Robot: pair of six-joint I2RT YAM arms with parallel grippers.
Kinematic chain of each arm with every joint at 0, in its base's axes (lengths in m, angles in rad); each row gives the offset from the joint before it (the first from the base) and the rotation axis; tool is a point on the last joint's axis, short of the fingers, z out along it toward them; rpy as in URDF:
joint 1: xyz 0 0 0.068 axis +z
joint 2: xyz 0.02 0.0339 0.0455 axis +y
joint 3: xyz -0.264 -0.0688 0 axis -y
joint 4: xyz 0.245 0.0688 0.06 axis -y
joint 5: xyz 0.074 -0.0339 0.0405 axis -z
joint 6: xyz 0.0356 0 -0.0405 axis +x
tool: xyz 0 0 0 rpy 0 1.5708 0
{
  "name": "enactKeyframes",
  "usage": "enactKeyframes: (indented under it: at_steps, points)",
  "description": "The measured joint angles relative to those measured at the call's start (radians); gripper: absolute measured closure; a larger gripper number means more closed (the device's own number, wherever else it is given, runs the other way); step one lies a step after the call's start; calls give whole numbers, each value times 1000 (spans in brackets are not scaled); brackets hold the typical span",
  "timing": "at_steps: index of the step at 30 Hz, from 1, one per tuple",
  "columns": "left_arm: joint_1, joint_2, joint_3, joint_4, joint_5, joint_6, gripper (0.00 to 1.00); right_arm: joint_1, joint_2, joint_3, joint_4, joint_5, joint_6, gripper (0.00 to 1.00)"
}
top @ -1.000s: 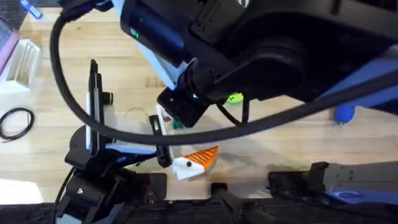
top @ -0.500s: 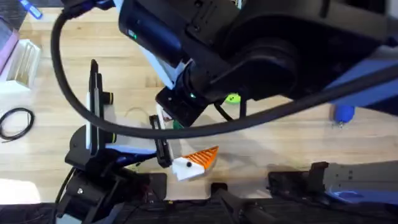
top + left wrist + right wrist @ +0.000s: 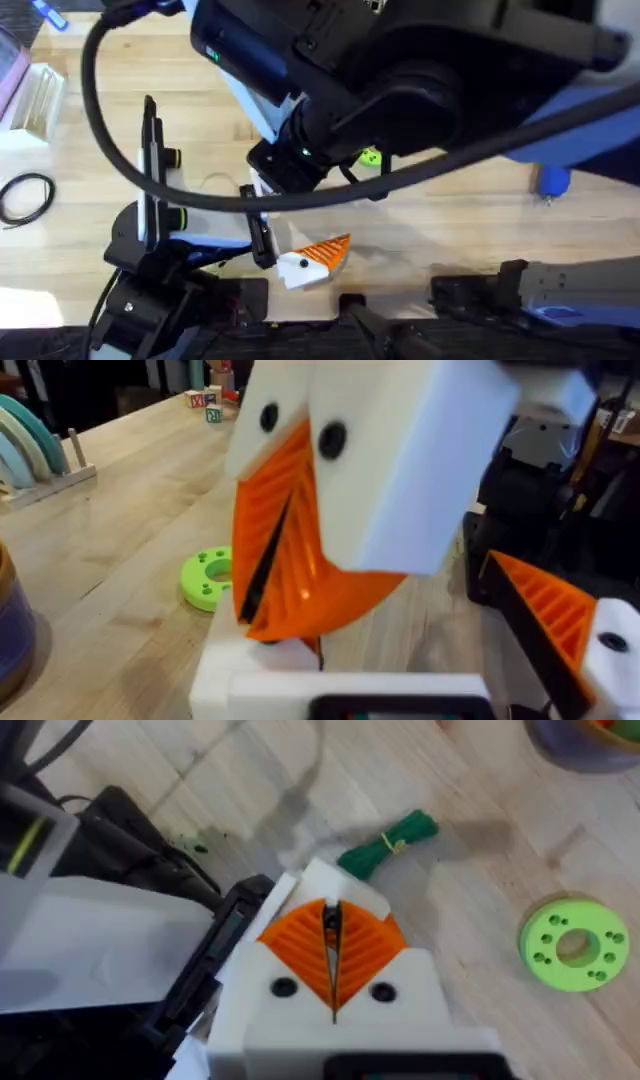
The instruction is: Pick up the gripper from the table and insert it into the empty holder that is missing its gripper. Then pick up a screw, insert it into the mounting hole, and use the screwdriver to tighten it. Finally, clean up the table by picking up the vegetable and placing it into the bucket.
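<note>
While the right arm hung large over the middle of the counter (image 3: 60,230), its end effector (image 3: 331,925) pointed down with the two orange ribbed pads pressed flat together. A small dark speck sat at the tips, and I could not tell whether anything was pinched there. Just beyond those tips lay a white block (image 3: 325,878), which I took for the holder. I judged the arm was held low and steep so the tips could line up on that bare top.

Close by it sat the left end effector (image 3: 305,260), white with an orange wedge. How far it was open I could not tell.

On the counter, the vegetable (image 3: 388,842) lay untouched, roughly at 12 o'clock from the left end effector in the overhead view. A green disc with holes (image 3: 570,945) lay at about 2 o'clock from the vegetable. The bucket (image 3: 10,630) stood apart from both. The right arm's body and black cable (image 3: 110,150) blocked my overhead sight of the work.
</note>
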Motion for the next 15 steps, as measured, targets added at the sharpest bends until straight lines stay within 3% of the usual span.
enactKeyframes:
  at_steps: [15]
  points:
    - [0, 0, 0, 2, -11, 1, 16, -3, 0, 0, 8, -2, 2, 969]
